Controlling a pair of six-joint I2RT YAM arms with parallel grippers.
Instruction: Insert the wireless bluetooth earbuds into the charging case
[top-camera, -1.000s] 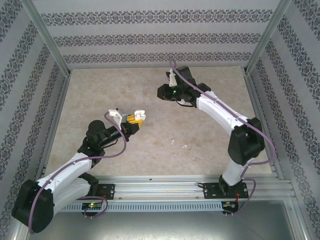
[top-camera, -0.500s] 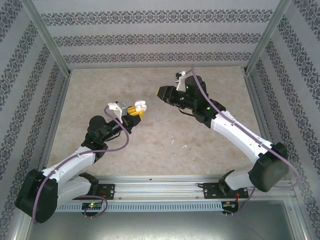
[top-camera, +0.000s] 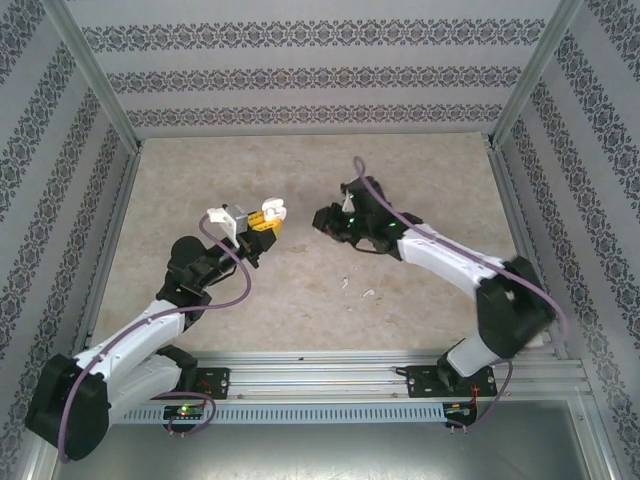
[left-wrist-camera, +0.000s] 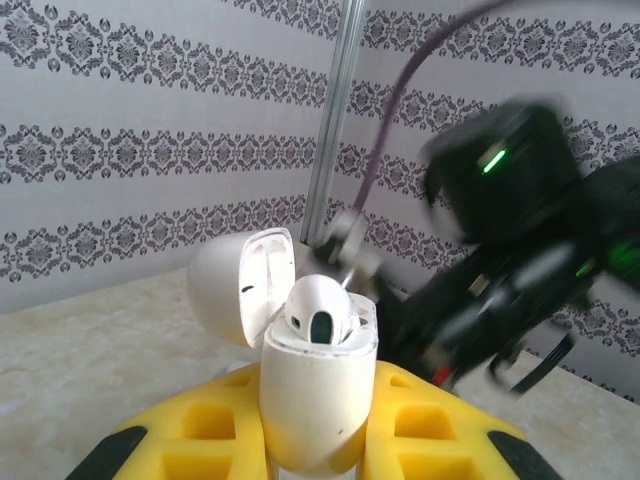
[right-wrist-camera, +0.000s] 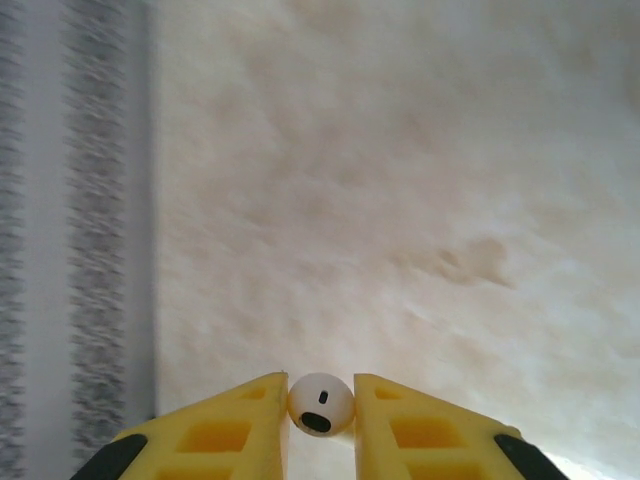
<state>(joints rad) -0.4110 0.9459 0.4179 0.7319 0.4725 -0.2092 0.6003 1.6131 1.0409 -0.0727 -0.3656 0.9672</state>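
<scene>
My left gripper (top-camera: 268, 216) is shut on the white charging case (left-wrist-camera: 318, 395), which stands upright between its yellow fingers (left-wrist-camera: 195, 425). The lid (left-wrist-camera: 238, 288) hangs open to the left, and one earbud (left-wrist-camera: 318, 312) sits in the case's mouth. The right gripper (top-camera: 323, 218) hovers just right of the case, lower than it and apart from it. It is shut on a second white earbud (right-wrist-camera: 321, 404), pinched between its yellow fingertips (right-wrist-camera: 262, 412). Two more small white earbuds (top-camera: 345, 284) (top-camera: 368, 293) lie on the table in front of the right gripper.
The beige table (top-camera: 200, 180) is fenced by patterned walls and a metal frame post (left-wrist-camera: 335, 120). The right arm's dark wrist (left-wrist-camera: 510, 250) looms blurred close behind the case in the left wrist view. An aluminium rail (top-camera: 330, 365) runs along the near edge.
The right arm swung from the back of the table down and toward the near edge, still holding its earbud. The left gripper carried the case a little farther from its base.
</scene>
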